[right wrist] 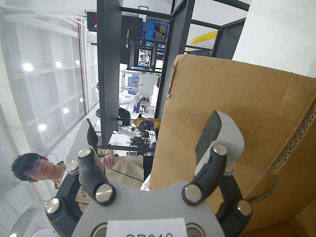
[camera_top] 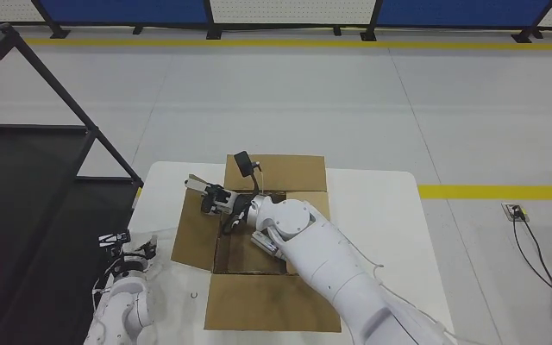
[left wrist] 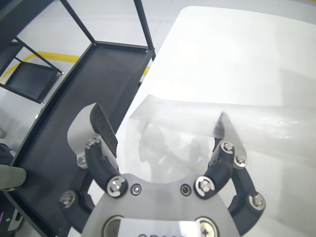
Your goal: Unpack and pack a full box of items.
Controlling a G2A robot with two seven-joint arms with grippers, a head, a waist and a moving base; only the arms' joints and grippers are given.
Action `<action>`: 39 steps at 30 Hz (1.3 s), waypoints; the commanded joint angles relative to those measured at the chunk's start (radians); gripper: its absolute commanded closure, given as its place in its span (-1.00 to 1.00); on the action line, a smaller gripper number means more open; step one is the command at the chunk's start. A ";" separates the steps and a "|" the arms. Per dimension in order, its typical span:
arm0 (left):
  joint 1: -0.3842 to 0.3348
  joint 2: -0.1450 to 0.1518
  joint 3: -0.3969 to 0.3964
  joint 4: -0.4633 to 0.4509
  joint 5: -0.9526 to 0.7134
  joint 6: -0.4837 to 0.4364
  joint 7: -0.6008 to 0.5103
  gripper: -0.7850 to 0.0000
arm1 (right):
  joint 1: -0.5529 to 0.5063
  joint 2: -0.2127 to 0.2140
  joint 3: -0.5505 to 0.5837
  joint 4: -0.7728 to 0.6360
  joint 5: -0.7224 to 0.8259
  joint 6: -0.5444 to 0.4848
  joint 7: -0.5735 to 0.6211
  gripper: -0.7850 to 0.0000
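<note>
An open cardboard box [camera_top: 276, 172] stands on the white table [camera_top: 379, 216] with its flaps spread out. My right arm crosses over it, hiding most of the inside. The right gripper [camera_top: 204, 194] is open at the box's left flap [right wrist: 234, 104]; in the right wrist view the flap's edge runs between the two fingers, one pad [right wrist: 209, 134] in front of the cardboard. My left gripper [camera_top: 129, 244] hangs open at the table's left edge, away from the box. A clear plastic sheet [left wrist: 187, 117] lies just ahead of the left gripper [left wrist: 160, 127], overlapping one fingertip [left wrist: 221, 127].
A black metal rack [camera_top: 52, 198] with a dark shelf [left wrist: 93, 87] stands close against the table's left side. A small hook-like thing [camera_top: 195, 297] lies on the table near the box's front flap [camera_top: 267, 302].
</note>
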 commanded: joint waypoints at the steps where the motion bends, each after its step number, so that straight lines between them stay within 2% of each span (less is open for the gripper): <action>1: -0.026 -0.005 -0.001 0.026 -0.016 0.035 0.006 -1.00 | 0.000 -0.001 0.003 0.001 -0.005 0.001 -0.001 -1.00; 12: -0.110 -0.021 -0.039 0.121 -0.083 0.137 0.012 -1.00 | -0.003 -0.003 0.023 0.002 -0.025 0.003 -0.005 -1.00; 18: -0.118 -0.027 -0.042 0.141 -0.097 0.135 0.021 -1.00 | -0.003 -0.005 0.033 0.000 -0.037 0.007 -0.002 -1.00; 27: -0.031 -0.023 -0.040 0.084 -0.060 -0.001 0.050 -1.00 | -0.005 -0.008 0.048 0.002 -0.047 0.007 -0.001 -1.00; 34: 0.036 -0.019 -0.051 0.054 -0.019 -0.038 0.047 -1.00 | -0.006 -0.007 0.063 0.007 -0.052 0.004 0.004 -1.00; 39: 0.115 -0.020 -0.117 -0.063 -0.116 -0.056 0.105 -1.00 | -0.006 -0.007 0.073 0.010 -0.056 0.002 0.007 -1.00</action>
